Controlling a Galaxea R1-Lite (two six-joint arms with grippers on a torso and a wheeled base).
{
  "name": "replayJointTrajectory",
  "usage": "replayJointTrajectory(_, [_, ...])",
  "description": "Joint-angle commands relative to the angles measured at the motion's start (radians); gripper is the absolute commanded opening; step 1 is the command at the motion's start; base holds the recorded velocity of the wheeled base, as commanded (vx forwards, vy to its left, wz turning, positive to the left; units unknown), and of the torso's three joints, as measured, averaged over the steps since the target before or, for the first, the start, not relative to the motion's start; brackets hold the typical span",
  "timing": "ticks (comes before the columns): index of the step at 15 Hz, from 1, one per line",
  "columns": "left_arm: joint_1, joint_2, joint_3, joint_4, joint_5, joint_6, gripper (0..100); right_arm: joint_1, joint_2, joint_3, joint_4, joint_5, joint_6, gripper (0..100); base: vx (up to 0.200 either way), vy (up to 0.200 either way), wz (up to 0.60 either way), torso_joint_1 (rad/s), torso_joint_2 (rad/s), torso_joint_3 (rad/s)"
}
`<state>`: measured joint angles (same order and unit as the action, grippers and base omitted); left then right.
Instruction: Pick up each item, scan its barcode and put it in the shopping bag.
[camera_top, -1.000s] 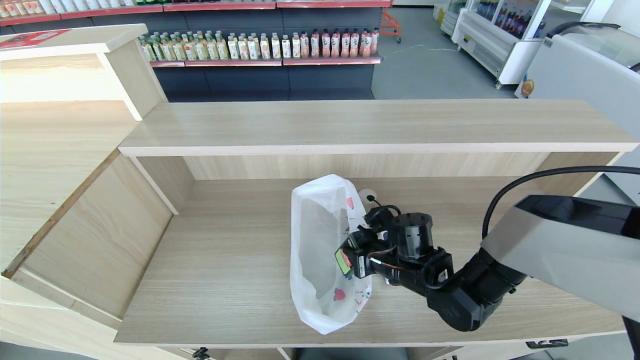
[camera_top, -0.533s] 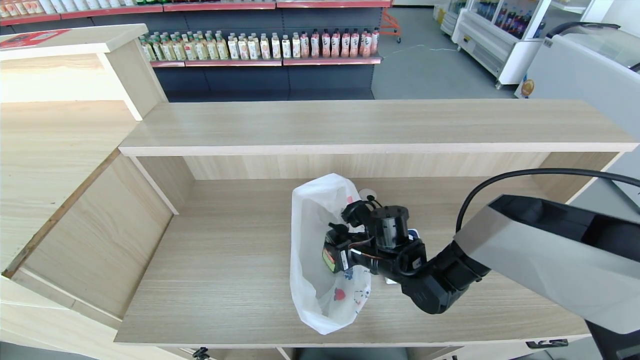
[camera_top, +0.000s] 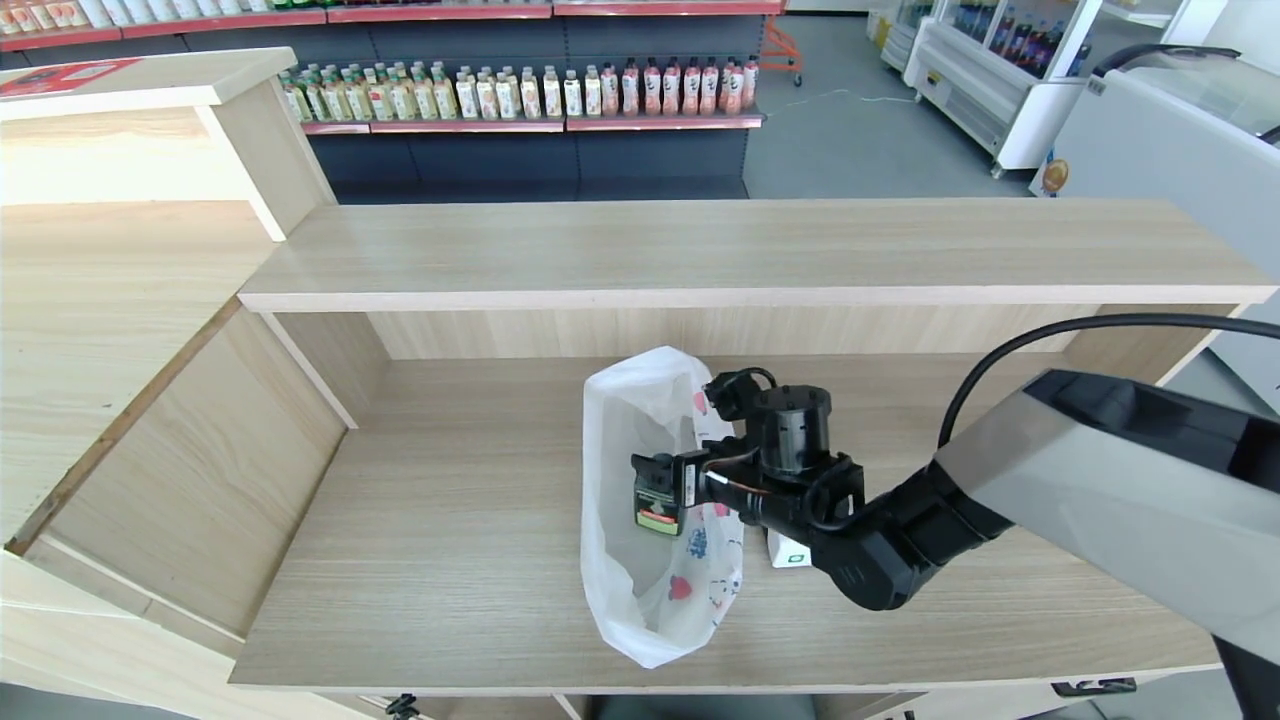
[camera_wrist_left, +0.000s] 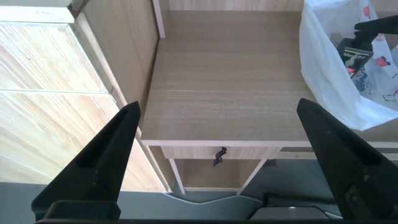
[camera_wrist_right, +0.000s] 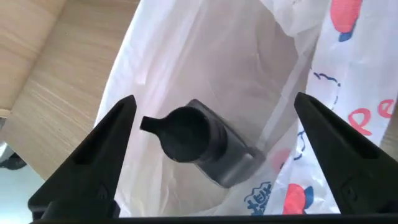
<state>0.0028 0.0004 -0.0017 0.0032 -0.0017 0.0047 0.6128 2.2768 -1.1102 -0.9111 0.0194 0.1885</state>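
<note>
The white shopping bag (camera_top: 640, 560) with red and blue prints stands open on the lower counter (camera_top: 450, 520); it also shows in the left wrist view as the bag (camera_wrist_left: 329, 81). My right gripper (camera_top: 672, 482) hangs over the bag's mouth, open, its fingers (camera_wrist_right: 93, 155) spread wide. A small dark item (camera_top: 657, 497) with a green and red label sits just past the fingertips, inside the bag's opening. From the right wrist the item (camera_wrist_right: 199, 146) lies between the fingers and touches neither. My left gripper (camera_wrist_left: 217, 180) is open, high in front of the counter's near left edge.
A small white box (camera_top: 788, 550) with a green mark lies on the counter right of the bag, under my right arm. A raised wooden shelf (camera_top: 740, 250) runs along the back and a side wall (camera_top: 200, 470) closes the left.
My right arm carried the dark item leftward from the bag's right side to over its mouth. The item now sits free between the spread fingers. The white box has come into sight.
</note>
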Motion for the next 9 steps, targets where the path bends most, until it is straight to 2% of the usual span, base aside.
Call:
replayJointTrajectory(1, [0.0,0.0,0.0,0.0,0.0,0.001,100,-0.084,-0.088,0.155,-0.025,0.004,0.037,100,0.0,0.0,0.0,0.0,0.0,0.0])
replayJointTrajectory(3, [0.0,0.0,0.0,0.0,0.0,0.0,100,-0.134,-0.111,0.228,-0.075,0.001,0.06,100,0.0,0.0,0.0,0.0,0.0,0.0])
replayJointTrajectory(6, [0.0,0.0,0.0,0.0,0.0,0.0,100,-0.225,-0.209,0.263,-0.094,-0.001,0.091,100,0.0,0.0,0.0,0.0,0.0,0.0])
replayJointTrajectory(7, [0.0,0.0,0.0,0.0,0.0,0.0,100,-0.278,-0.3,0.283,-0.086,0.002,0.092,100,0.0,0.0,0.0,0.0,0.0,0.0])
replayJointTrajectory(9, [0.0,0.0,0.0,0.0,0.0,0.0,100,-0.331,-0.411,0.317,-0.083,0.001,0.088,100,0.0,0.0,0.0,0.0,0.0,0.0])
